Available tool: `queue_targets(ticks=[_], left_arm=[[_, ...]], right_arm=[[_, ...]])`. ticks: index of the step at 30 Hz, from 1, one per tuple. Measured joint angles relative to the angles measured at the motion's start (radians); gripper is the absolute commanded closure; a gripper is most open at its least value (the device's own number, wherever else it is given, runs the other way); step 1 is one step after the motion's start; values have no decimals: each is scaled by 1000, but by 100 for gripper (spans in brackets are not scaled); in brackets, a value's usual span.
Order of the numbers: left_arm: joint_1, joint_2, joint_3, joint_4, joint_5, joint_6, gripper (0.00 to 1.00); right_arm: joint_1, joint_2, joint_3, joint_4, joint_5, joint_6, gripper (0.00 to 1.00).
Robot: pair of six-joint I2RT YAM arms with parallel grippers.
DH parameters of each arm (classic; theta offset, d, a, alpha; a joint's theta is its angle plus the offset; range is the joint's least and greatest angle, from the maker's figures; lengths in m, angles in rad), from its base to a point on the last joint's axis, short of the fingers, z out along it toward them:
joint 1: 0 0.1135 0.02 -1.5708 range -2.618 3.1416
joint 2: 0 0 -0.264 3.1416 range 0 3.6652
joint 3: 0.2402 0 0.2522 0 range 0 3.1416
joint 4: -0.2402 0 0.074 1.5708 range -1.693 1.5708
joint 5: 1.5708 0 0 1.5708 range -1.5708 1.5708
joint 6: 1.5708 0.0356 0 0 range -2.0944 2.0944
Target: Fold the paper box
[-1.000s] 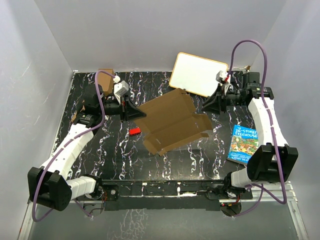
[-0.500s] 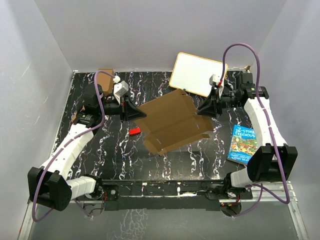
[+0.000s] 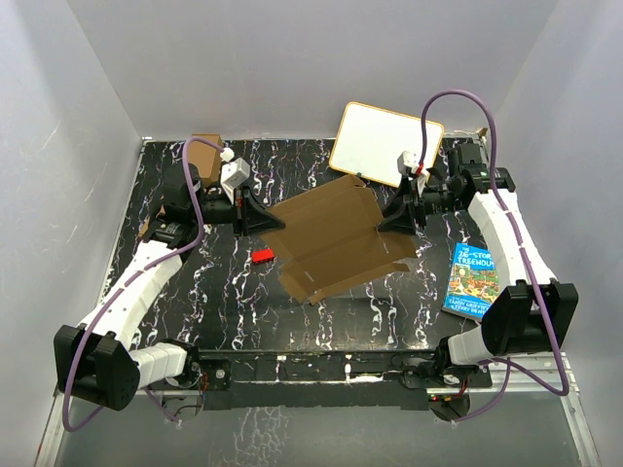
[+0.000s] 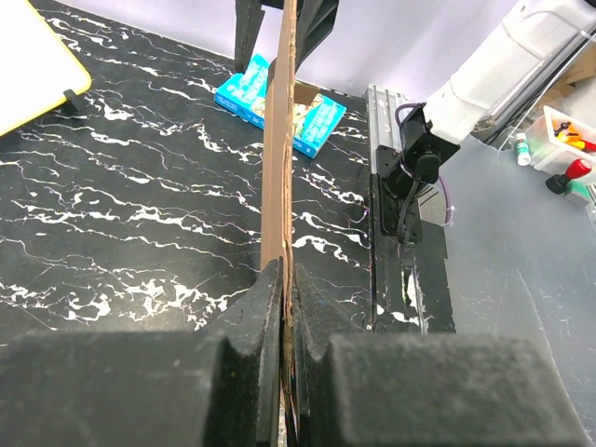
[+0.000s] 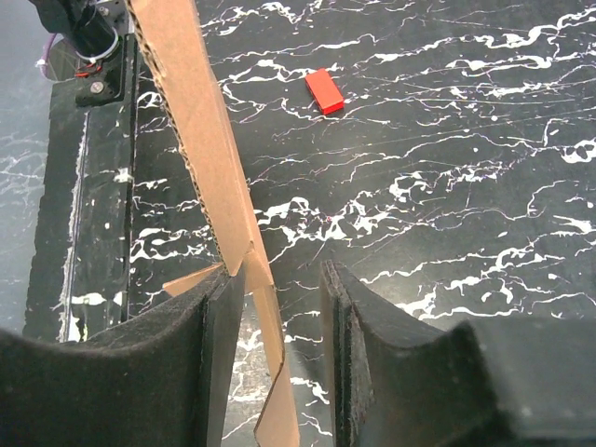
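Brown cardboard, the paper box (image 3: 336, 238) hung over the surface (image 3: 224, 311), the left end effector (image 3: 265, 216) clenched on 1 edge and the right end effector (image 5: 282, 284) parted around the opposite flap, seemingly needing to close and crease it next.

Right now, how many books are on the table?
1. The blue book lies near the right edge of the table, right of the paper box. Another could hide beneath that box.
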Motion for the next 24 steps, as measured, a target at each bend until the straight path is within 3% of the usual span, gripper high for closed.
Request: queue_targets(ticks=[24], left_arm=[[2,3,-6,97,51,-66,100]], right_arm=[[20,3,-38,-49,-43,-123,56]])
